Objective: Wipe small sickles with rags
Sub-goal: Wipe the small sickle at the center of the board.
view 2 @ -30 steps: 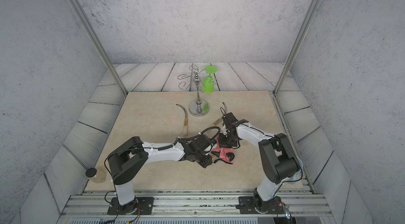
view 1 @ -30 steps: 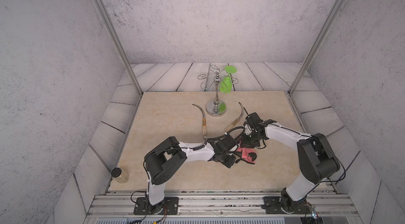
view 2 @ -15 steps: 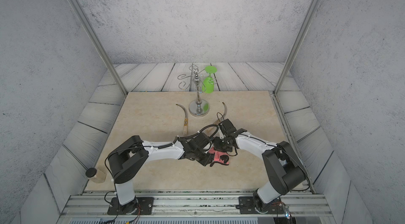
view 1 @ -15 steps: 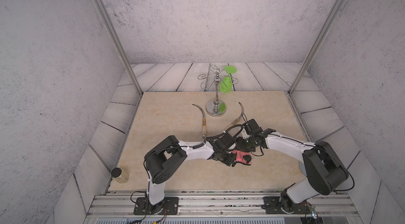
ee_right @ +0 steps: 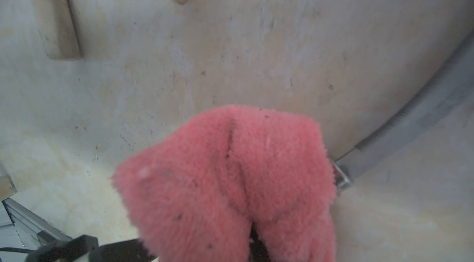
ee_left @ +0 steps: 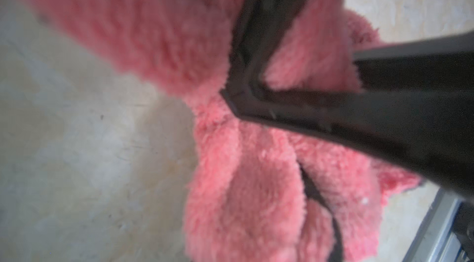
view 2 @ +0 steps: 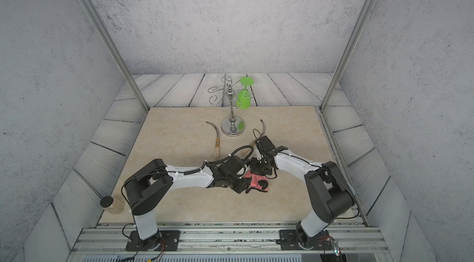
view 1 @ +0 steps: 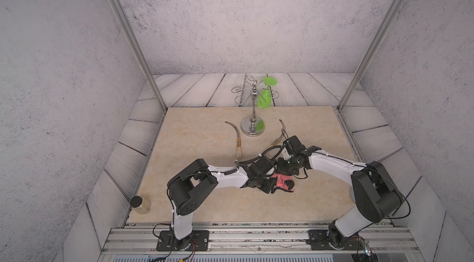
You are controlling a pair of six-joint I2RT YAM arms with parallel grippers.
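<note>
Rag caught between both arms at front-centre of the counter; sickles lie unwiped behind.

Pink rag (view 1: 281, 180) is bunched on the counter (view 1: 201, 214), black strap (view 1: 289, 185) trailing at its near edge. Right end effector (view 1: 284, 171) is closed on a raised fold. Its wrist view shows cloth (ee_right: 230, 171) humped over the fingers, likely being gathered into a wiping pad. Left end effector (view 1: 268, 187) is closed too, tips against the rag (ee_left: 243, 196); it nips the cloth. A sickle's blade comes out of the rag. Two sickles lie flat beyond, either side of the chrome stand (view 1: 252, 126): left sickle (view 1: 238, 149), and right sickle (view 1: 276, 141) with its handle running under the right arm. Both are within reach, judged to be waiting their turn. A third is not made out from above. Left sickle carries a yellow-black label (view 1: 238, 142), print too small to read. Goblet (view 1: 265, 98) hangs on the stand. Jar (view 1: 140, 204) sits on the counter's front-left corner, no writing visible.
</note>
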